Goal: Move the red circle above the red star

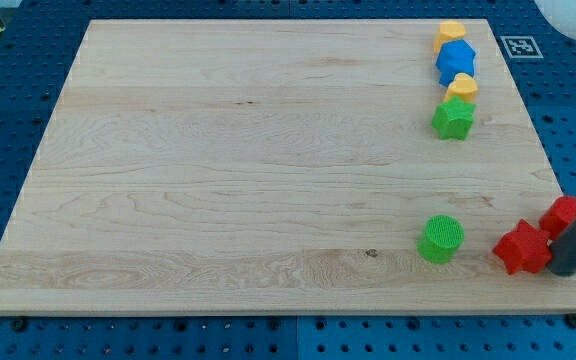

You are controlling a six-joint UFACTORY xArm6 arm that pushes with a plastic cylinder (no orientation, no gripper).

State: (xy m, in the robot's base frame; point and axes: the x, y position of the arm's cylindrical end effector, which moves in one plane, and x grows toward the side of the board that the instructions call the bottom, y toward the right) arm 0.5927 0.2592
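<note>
The red star (522, 247) lies near the board's lower right corner. The red circle (564, 214) lies just up and to the right of it, almost touching, and is partly hidden by my rod. My dark rod comes in from the view's right edge. My tip (568, 270) rests on the board just right of the red star and just below the red circle, close against both.
A green circle (440, 239) lies left of the red star. At the top right, a yellow block (451, 35), a blue block (456, 61), another yellow block (461, 88) and a green star (453, 119) form a column. The wooden board's (218, 170) right edge is close to my tip.
</note>
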